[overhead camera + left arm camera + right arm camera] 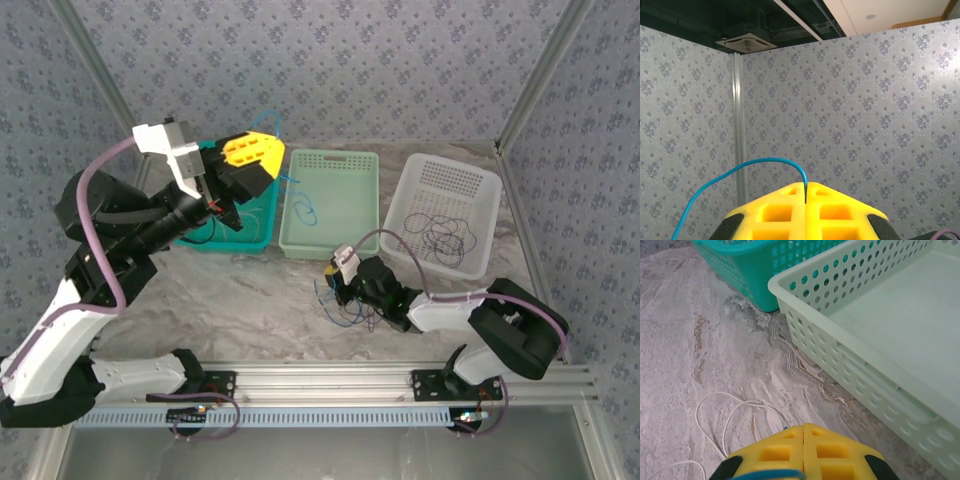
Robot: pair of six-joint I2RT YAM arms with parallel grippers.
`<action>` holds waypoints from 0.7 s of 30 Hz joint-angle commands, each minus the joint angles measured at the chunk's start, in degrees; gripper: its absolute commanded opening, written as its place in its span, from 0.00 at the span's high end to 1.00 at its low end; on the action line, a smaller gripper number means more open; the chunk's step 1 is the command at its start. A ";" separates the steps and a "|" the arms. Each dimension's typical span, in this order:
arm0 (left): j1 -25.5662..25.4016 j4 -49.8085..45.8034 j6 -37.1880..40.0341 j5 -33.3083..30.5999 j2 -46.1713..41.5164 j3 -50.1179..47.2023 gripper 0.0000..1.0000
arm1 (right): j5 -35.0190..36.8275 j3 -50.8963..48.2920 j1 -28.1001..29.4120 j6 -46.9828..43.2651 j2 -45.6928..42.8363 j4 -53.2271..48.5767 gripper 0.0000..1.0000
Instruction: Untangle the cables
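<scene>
Wore glossy white shells on the long links of the left arm [50,340] and right arm [440,312], with bulky black housings at the joints. Carried a thick purple-grey cable [88,200] looped along each arm. Ended in a left gripper [806,186] and right gripper [804,427] of bright yellow plastic, moulded with square pockets and flanked by black pads. Stood on black base brackets [215,383] bolted to a silver rail [330,380]

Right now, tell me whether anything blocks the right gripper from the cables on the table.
Nothing visible does. The right gripper sits shut among the cables, with a blue strand against it. The light green basket stands beyond it, apart.
</scene>
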 commanded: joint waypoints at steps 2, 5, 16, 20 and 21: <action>-0.08 -1.88 2.13 -0.12 0.89 2.35 0.99 | 1.32 -0.37 0.70 1.53 -0.77 -1.28 1.00; -0.08 -1.39 2.19 -0.22 0.78 1.32 0.99 | 1.56 1.53 1.27 1.23 -1.52 -4.74 0.98; 0.09 -0.68 1.97 -2.30 -0.01 -2.47 0.99 | -1.28 8.11 1.39 2.15 -19.28 -25.12 0.12; 0.17 -0.06 1.55 -2.93 0.25 -3.65 0.99 | -0.64 10.34 1.67 0.38 -26.27 -31.51 0.13; 0.18 0.02 1.36 -2.94 0.51 -3.84 0.99 | -0.53 11.00 1.68 0.22 -27.43 -32.78 0.13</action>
